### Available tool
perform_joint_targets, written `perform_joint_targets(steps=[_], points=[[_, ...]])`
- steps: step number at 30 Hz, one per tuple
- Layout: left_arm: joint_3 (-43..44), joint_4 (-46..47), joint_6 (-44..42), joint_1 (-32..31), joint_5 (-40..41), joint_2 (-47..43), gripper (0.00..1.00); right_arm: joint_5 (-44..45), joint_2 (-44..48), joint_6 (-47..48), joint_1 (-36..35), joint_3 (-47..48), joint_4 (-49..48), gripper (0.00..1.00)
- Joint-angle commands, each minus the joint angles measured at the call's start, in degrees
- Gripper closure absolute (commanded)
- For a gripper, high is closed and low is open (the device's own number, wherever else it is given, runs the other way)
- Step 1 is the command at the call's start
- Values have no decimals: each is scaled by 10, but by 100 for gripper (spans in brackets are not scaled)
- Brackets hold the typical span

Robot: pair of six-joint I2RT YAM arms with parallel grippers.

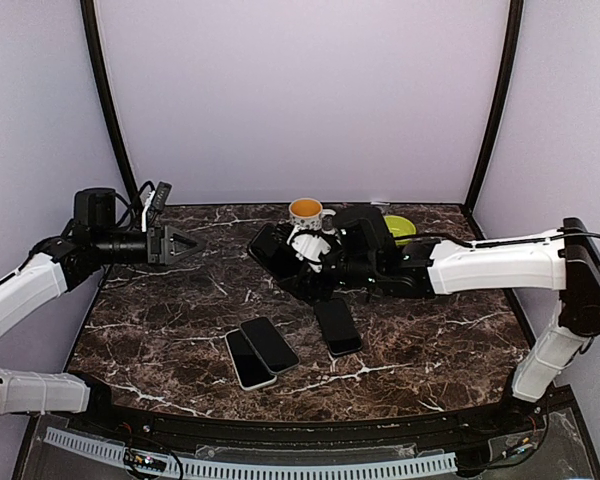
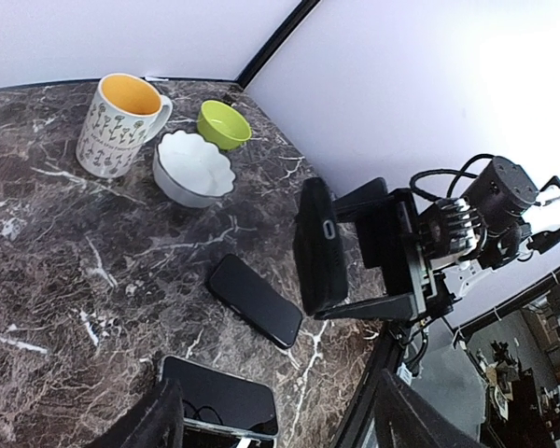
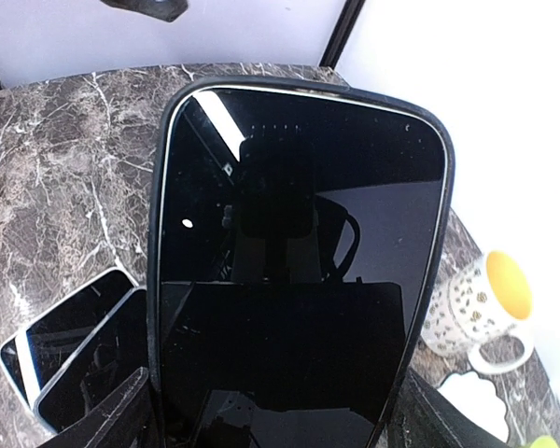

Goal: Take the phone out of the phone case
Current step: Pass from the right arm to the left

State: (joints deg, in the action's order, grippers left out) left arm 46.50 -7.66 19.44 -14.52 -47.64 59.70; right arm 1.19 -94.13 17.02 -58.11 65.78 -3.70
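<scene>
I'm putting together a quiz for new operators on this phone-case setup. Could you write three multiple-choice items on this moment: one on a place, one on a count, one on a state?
1. Where does the mug stand?
A. at the back of the table, next to the white bowl
B. at the near edge by the arm bases
C. on top of a phone

2. How many phones lie flat on the table?
A. one
B. three
C. five

3. What state is the cased phone in?
A. flat on the table
B. held on edge in the right gripper jaws
C. leaning on the mug

Answers:
1 A, the top view shows it near the back wall beside the bowl.
2 B, two lie together near the front and one lies apart.
3 B, the left wrist view shows it clamped upright between the jaws.
</scene>
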Motion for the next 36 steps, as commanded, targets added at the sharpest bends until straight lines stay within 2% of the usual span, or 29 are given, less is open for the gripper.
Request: perform_joint_targets(steps=[1, 13, 19, 29, 34, 36], points=[[-5, 61, 65, -18, -28, -12, 30, 0, -15, 29, -18, 42, -96, 63], [-21, 119, 113, -84, 10, 17, 33, 5, -52, 44, -41, 74, -111, 64], [-15, 129, 126, -113, 40, 39, 41, 8, -56, 51, -45, 87, -102, 64], [26, 92, 109, -154, 109, 78, 75, 16, -70, 55, -48, 103, -90, 64], [27, 101, 111, -160, 123, 77, 81, 17, -74, 57, -49, 111, -76, 64], [27, 104, 111, -161, 125, 78, 87, 18, -74, 58, -49, 112, -73, 64]])
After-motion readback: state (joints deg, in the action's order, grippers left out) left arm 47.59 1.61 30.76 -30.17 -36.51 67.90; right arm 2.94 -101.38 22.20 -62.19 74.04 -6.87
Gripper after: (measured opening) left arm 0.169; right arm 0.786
